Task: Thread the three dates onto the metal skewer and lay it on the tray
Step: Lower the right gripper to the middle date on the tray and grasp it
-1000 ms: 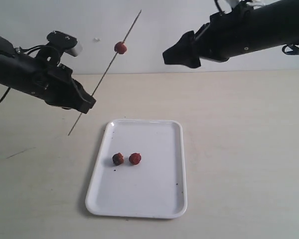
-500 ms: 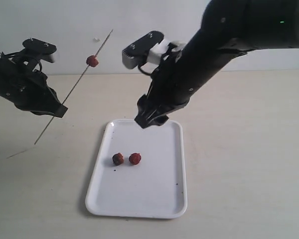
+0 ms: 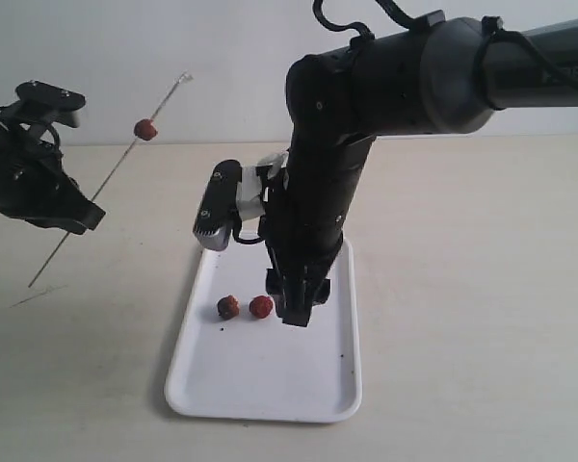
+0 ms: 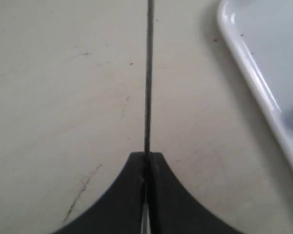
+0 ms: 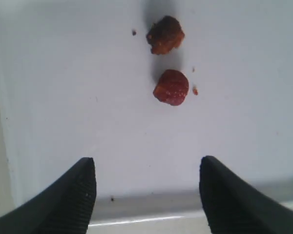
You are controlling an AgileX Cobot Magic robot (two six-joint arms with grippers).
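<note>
My left gripper (image 3: 82, 218) (image 4: 147, 155) is shut on the metal skewer (image 3: 104, 183) (image 4: 148, 78), which slants up to the right above the table. One red date (image 3: 145, 129) sits threaded high on it. Two dates lie on the white tray (image 3: 270, 385) (image 5: 63, 97): a darker one (image 3: 228, 307) (image 5: 165, 34) and a redder one (image 3: 261, 306) (image 5: 171, 87). My right gripper (image 3: 296, 313) (image 5: 145, 170) hangs open low over the tray, just right of the redder date, nothing between its fingers.
The tray lies on a beige table (image 3: 462, 289), and its rim (image 4: 254, 78) shows in the left wrist view. Small crumbs fleck the tray around the dates. The right arm (image 3: 385, 87) reaches across the middle, over the tray's far end.
The right arm has swung down from the far right until its gripper hangs over the tray beside the dates. The left gripper has carried the skewer and its date leftward.
</note>
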